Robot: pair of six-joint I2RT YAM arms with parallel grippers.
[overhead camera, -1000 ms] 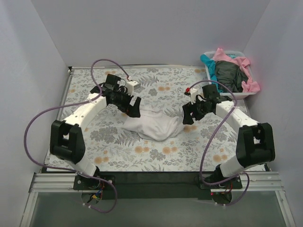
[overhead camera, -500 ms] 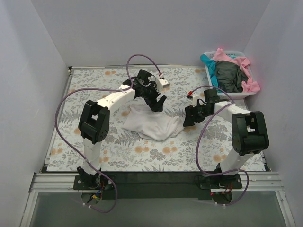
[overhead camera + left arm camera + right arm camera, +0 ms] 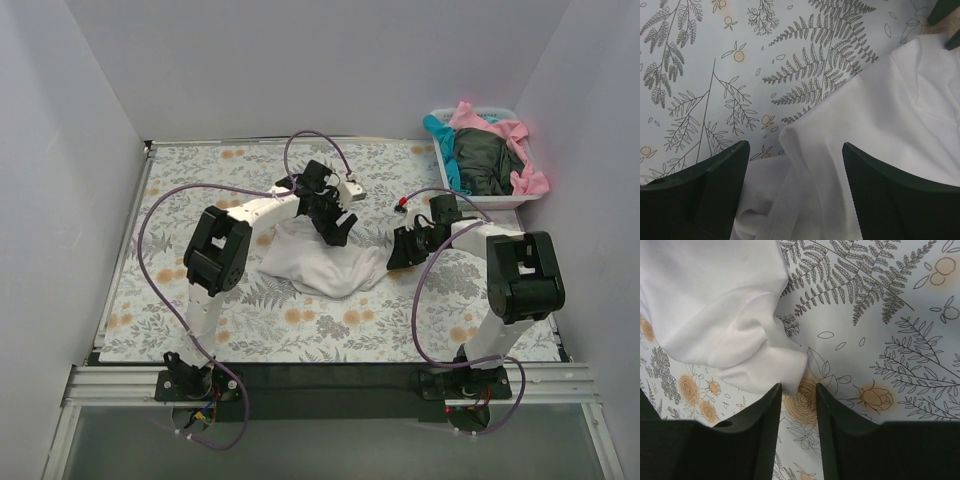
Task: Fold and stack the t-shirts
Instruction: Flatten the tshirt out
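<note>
While the white t-shirt (image 3: 322, 265) lies as crumpled at mid-worktop as it did a second ago, the left end effector (image 3: 335, 224) has swung from the heap's left side round to its far edge, and that arm is now folded in close. The right end effector (image 3: 400, 250) has kept its place at the heap's right edge. I judge this to be re-gripping before spreading, with folding not begun. The pink (image 3: 522, 135), teal (image 3: 438, 132) and dark (image 3: 485, 160) shirts wait in the basket (image 3: 497, 204) at far right. The wrist views show finger spacing. The left camera shows wide-spread fingers (image 3: 695, 195) above a hem corner, touching nothing. The right shows narrow fingers (image 3: 760, 435) with printed sheet (image 3: 900, 340) visible between them and a bunched lobe ending just at their tips, unclamped.
</note>
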